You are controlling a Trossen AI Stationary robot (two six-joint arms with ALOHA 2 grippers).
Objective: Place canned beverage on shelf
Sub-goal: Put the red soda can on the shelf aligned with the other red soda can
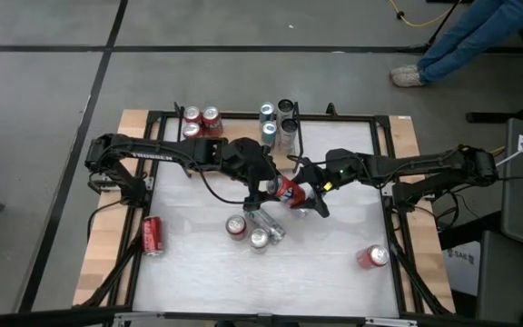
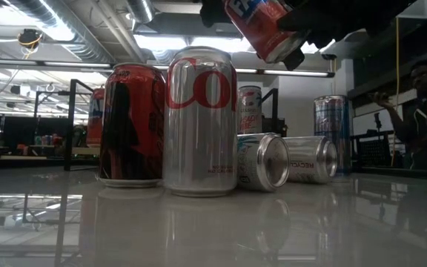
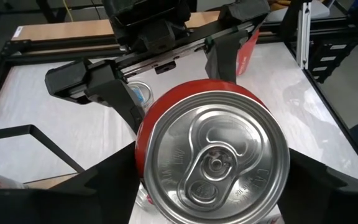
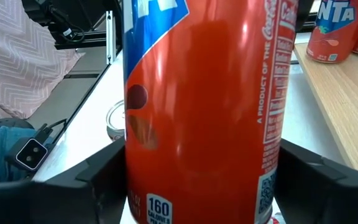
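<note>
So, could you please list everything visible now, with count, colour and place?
held can: one, orange-red, in the air above the table's middle
shelf: one, light-brown wood, far edge
red cans: three, far left, on the shelf
silver-blue cans: four, far middle
middle cluster: one red and one silver upright, two silver lying
loose red cans: two, one left, one right
person: one, blue trousers, beyond the far right corner
left gripper: at the held can
right gripper: shut on the held can
</note>
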